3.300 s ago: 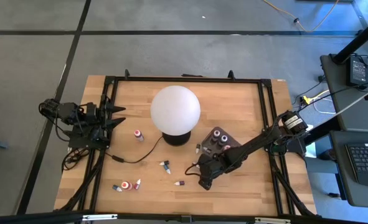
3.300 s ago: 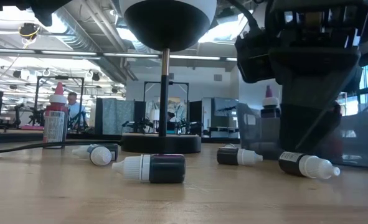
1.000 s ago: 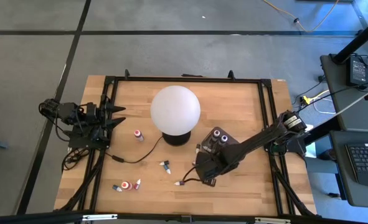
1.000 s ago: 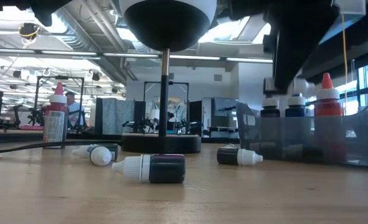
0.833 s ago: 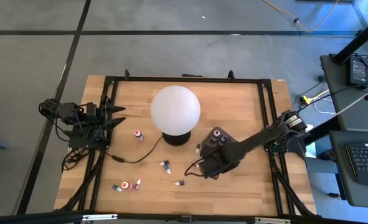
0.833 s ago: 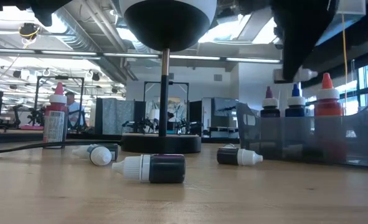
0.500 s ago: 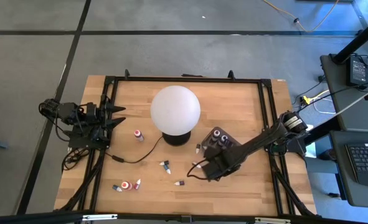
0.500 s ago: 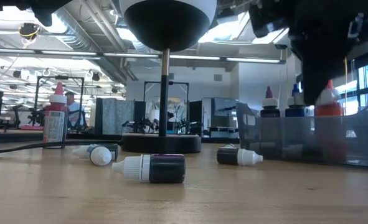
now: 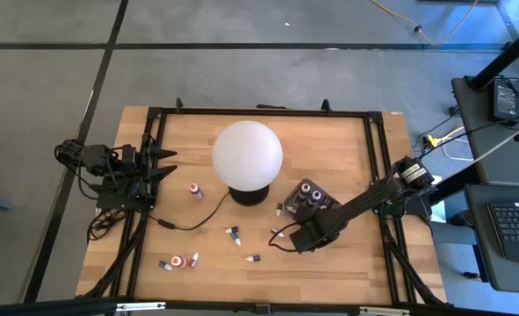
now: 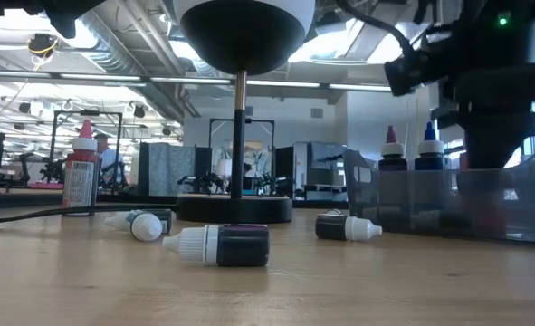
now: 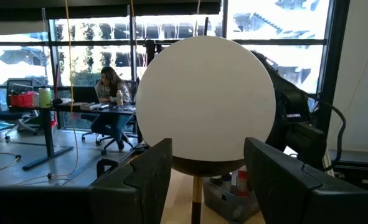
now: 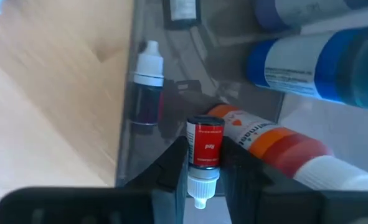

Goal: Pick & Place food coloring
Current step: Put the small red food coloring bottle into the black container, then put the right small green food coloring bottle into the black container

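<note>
Over the tray [image 9: 316, 200] at about four o'clock from the lamp [image 9: 248, 154], I see my right gripper [image 12: 203, 180] clamped on a small red bottle [image 12: 205, 148] of food coloring, white tip pointing back between the fingers [image 12: 171, 168]. Through the wrist camera the bottle sits above the tray's clear wall, with larger blue [image 12: 314, 59] and orange [image 12: 264, 140] bottles standing inside and a small white-capped one [image 12: 147, 78] beside the wall. From the table-level camera, two bottles [image 10: 391, 151] stand upright in the tray with the right arm dark above them.

My left gripper [image 9: 158, 163] waits at the table's nine o'clock edge, fingers [image 11: 143, 177] part open and empty, facing the lamp.

Loose bottles remain on the wood [image 9: 329, 140]: one upright [image 9: 195, 190] at eight o'clock from the lamp base, two [image 9: 233, 235] at six o'clock, one [image 9: 253, 259] nearer the front, and a cluster [image 9: 178, 262] toward seven o'clock. A black cord [image 9: 193, 219] trails from the base.
</note>
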